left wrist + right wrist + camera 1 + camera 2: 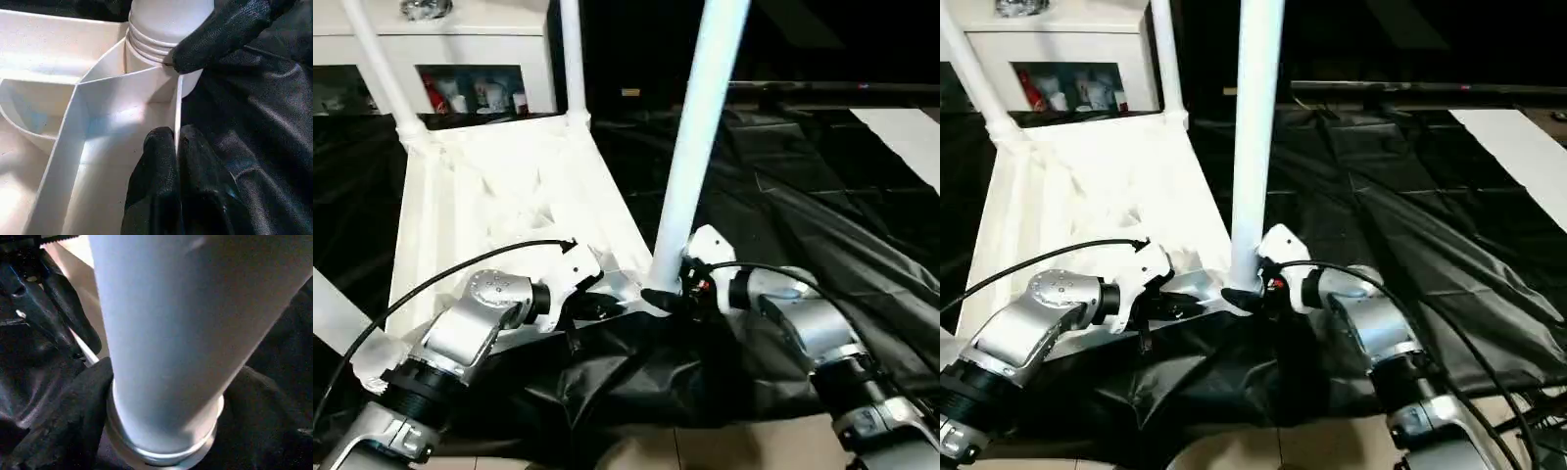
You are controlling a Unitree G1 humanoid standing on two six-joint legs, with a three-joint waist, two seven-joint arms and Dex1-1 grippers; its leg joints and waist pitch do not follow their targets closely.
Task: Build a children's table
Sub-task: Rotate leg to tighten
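Tabletop (499, 186) lay underside up; my left gripper (177, 147) pinched its rim. My right gripper (677, 291) sat against the near leg (700, 137); grip unclear.

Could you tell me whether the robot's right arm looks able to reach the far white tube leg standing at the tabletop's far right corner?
Probably yes. The far white tube leg stands upright across the white ribbed plastic tabletop, nothing lying between, though the right tool sits at the base of the near white tube leg, which it must go around.

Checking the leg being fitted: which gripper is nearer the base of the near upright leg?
Right. The right gripper sits at the near leg base; the left gripper pinches the tabletop rim beside that socket.
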